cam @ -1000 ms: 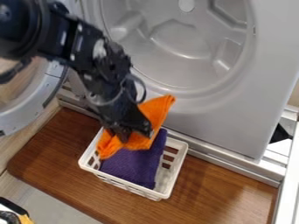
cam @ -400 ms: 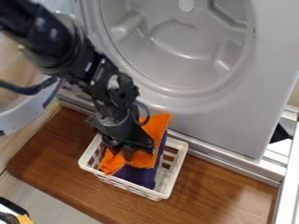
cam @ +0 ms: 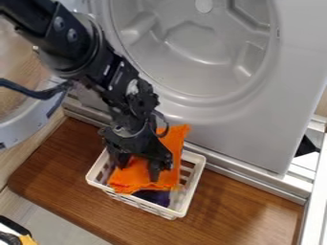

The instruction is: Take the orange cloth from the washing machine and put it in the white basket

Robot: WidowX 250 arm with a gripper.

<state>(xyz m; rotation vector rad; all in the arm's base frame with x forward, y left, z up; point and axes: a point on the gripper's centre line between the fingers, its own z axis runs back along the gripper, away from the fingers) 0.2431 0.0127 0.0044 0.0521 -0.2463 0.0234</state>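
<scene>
The black gripper (cam: 138, 167) hangs over the white basket (cam: 182, 201), its fingers apart, with orange fabric visible between and below them. Spread over the basket's inside is the orange cloth (cam: 144, 181), and its upper right corner rises past the basket's back edge toward the machine. A purple cloth (cam: 155, 196) lies beneath it, mostly covered. The washing machine's drum (cam: 198, 43) stands behind, with no cloth visible inside it.
The basket rests on a brown wooden board (cam: 236, 206). At the left is the machine's open round door (cam: 22, 125), close beside the arm. A black and yellow object (cam: 16, 234) sits in the bottom left corner.
My gripper has moved lower and slightly right, and its fingers have spread apart. The orange cloth has come down with it and now covers more of the purple cloth.
</scene>
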